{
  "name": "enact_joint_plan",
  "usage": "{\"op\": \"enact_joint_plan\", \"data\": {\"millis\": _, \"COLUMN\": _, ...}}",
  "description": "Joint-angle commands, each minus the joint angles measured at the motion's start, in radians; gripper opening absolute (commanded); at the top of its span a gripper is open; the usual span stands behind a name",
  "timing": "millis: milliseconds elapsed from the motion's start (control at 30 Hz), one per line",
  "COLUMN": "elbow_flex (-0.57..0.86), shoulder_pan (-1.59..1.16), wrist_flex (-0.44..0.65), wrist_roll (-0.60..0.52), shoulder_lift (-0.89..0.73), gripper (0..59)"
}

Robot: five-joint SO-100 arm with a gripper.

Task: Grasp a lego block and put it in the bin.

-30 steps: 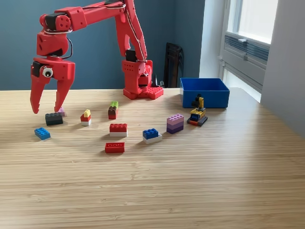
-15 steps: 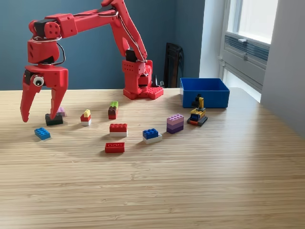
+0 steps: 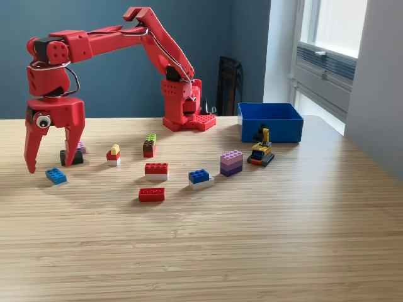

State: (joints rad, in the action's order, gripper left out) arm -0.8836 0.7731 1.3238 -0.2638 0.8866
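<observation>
My red gripper (image 3: 49, 165) hangs open at the exterior view's left, fingers pointing down, tips just above the table. A light blue lego block (image 3: 56, 176) lies just below and slightly right of the tips. A black block (image 3: 75, 156) sits behind my left finger, partly hidden by it, with a small pink block (image 3: 82, 147) beyond. Other blocks lie across the middle: yellow-red-white (image 3: 114, 154), green-brown (image 3: 150, 145), red-white (image 3: 156, 170), flat red (image 3: 152, 194), blue-white (image 3: 200, 178), purple (image 3: 231, 162). The blue bin (image 3: 271, 123) stands at the back right.
A small yellow and black lego figure (image 3: 261, 151) stands right in front of the bin. The arm's red base (image 3: 184, 107) is at the table's back middle. A window and wall are at the exterior view's right.
The gripper has swung left and come down, from above the black block to just over the light blue block. It stays open. No block has moved.
</observation>
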Motion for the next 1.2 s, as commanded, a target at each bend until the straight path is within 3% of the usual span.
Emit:
{"op": "enact_joint_plan", "data": {"millis": 33, "elbow_flex": 0.123, "shoulder_pan": -0.015, "wrist_flex": 0.028, "wrist_roll": -0.012, "shoulder_lift": 0.002, "gripper": 23.5}}
{"op": "enact_joint_plan", "data": {"millis": 800, "elbow_flex": 0.485, "shoulder_pan": -0.008, "wrist_flex": 0.252, "wrist_roll": -0.048, "shoulder_lift": -0.221, "gripper": 16.9}}
{"op": "enact_joint_plan", "data": {"millis": 933, "elbow_flex": 0.555, "shoulder_pan": 0.003, "wrist_flex": 0.29, "wrist_roll": -0.055, "shoulder_lift": -0.27, "gripper": 12.0}}
{"op": "enact_joint_plan", "data": {"millis": 1033, "elbow_flex": 0.581, "shoulder_pan": 0.008, "wrist_flex": 0.304, "wrist_roll": -0.06, "shoulder_lift": -0.293, "gripper": 0.1}}
{"op": "enact_joint_plan", "data": {"millis": 1200, "elbow_flex": 0.584, "shoulder_pan": 0.011, "wrist_flex": 0.307, "wrist_roll": -0.066, "shoulder_lift": -0.307, "gripper": 0.0}}
